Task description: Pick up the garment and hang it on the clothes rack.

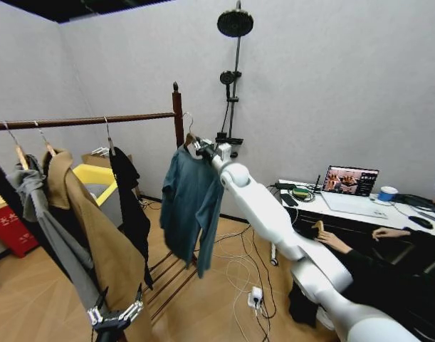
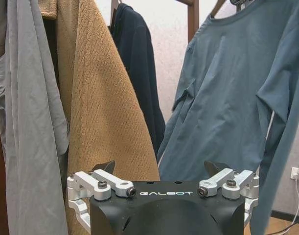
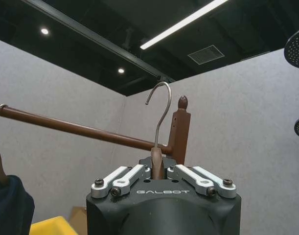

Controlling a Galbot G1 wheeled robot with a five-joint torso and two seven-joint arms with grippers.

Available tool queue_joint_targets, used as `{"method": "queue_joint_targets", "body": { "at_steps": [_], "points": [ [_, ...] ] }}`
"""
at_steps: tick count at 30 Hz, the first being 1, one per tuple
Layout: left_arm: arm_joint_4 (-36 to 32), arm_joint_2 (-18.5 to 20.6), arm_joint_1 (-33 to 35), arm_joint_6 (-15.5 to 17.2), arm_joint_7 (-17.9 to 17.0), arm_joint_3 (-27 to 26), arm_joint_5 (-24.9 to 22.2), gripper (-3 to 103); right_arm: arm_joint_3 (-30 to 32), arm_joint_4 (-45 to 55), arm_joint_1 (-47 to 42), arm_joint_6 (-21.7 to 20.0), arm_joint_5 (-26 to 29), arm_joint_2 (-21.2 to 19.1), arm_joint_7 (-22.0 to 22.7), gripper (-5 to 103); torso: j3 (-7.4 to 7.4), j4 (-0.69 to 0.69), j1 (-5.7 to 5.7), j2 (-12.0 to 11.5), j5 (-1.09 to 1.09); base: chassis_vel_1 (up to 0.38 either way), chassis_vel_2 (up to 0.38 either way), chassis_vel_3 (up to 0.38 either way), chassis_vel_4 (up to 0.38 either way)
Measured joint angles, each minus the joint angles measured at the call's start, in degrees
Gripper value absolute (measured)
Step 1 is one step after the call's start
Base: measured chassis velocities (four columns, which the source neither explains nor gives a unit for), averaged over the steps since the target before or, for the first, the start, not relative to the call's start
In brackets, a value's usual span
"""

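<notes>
Head view: the right gripper [image 1: 203, 148] is raised near the right end of the rack [image 1: 177, 114], clamped on the hanger neck of the garment [image 1: 189, 203]. The teal top hangs free below it, just beside the rack's right post and in front of the bar, not yet on it. Along the bar hang a black top [image 1: 128, 199], a tan coat [image 1: 96, 235] and a grey jacket [image 1: 50, 221]; the free stretch of bar lies between the black top and the right post. The left gripper [image 1: 116, 315] sits low, near the coat's hem, idle

Left wrist view: the left gripper [image 2: 166, 176] has its fingers spread apart, holding nothing. Ahead of it the tan coat [image 2: 103, 112] and the garment [image 2: 227, 112] hang apart, with the black top [image 2: 139, 73] between and behind them. It would do best to keep clear of the swinging sleeves

Right wrist view: the right gripper [image 3: 158, 174] is closed on the hanger just below its hook [image 3: 161, 115]. The hook's curve rises above the bar [image 3: 76, 129] and seems close to the knobbed post [image 3: 181, 127]. To hang it well, I judge the hook should be lifted clear over the bar, moved away from the post toward the free stretch, then lowered until the bar seats inside the curve before the fingers let go; the hook's opening must face the bar, or it will slide off
</notes>
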Motion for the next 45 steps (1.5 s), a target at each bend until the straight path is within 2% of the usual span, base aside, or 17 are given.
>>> {"method": "queue_joint_targets", "body": {
  "at_steps": [13,20,24,27,31,33,38,41,45],
  "points": [
    [0.0,0.0,0.0,0.0,0.0,0.0,0.0,100,-1.53,-1.73,2.37,-2.37,0.71,5.24,0.61,9,-0.23,0.0,-0.25,-0.49,-0.01,0.0,0.0,0.0,0.0],
    [0.0,0.0,0.0,0.0,0.0,0.0,0.0,100,0.69,-4.29,1.79,-1.94,-1.36,7.58,0.55,9,-0.8,-0.01,-0.82,-1.63,0.0,0.04,0.038,0.031,0.04],
    [0.0,0.0,0.0,0.0,-0.01,-0.01,0.0,100,2.05,-7.7,2.99,-1.08,-2.96,9.42,-0.18,9,-0.95,0.03,-0.93,-1.91,-0.01,0.038,0.031,0.025,0.035],
    [0.0,0.0,0.0,0.0,-0.01,-0.01,0.0,100,4.03,-14.42,5.81,0.87,-7.85,12.21,-1.97,9,-1.01,0.01,-0.97,-1.96,-0.01,0.0,0.0,0.0,0.0],
    [0.0,0.0,0.0,0.0,0.01,-0.01,0.0,100,4.67,-18.48,7.57,1.48,-9.05,12.74,-2.18,9,-1.01,0.02,-0.96,-1.97,-0.01,0.0,0.0,0.0,0.0],
    [0.0,0.0,0.0,0.0,0.01,-0.01,0.0,100,5.76,-23.61,9.64,2.06,-10.03,12.83,-2.26,9,-1.01,-0.02,-0.96,-1.97,0.0,0.0,0.0,0.0,0.0],
    [0.0,0.0,0.0,0.0,0.01,-0.01,0.0,100,6.53,-25.28,10.48,1.93,-8.53,12.78,-2.14,9,-1.0,-0.04,-0.95,-1.96,0.01,0.0,0.0,0.0,0.0],
    [0.0,0.0,0.0,0.0,0.01,0.0,0.0,100,5.68,-19.19,7.96,-0.61,-5.04,12.73,-1.18,9,-0.98,0.0,-0.93,-1.93,0.0,0.0,0.0,0.0,0.0],
    [0.0,0.0,0.0,0.0,0.01,0.0,0.0,100,4.82,-16.3,6.87,-1.57,-4.08,12.72,-1.04,9,-0.99,0.02,-0.94,-1.9,0.0,0.0,0.0,0.0,0.0]
  ]
}}
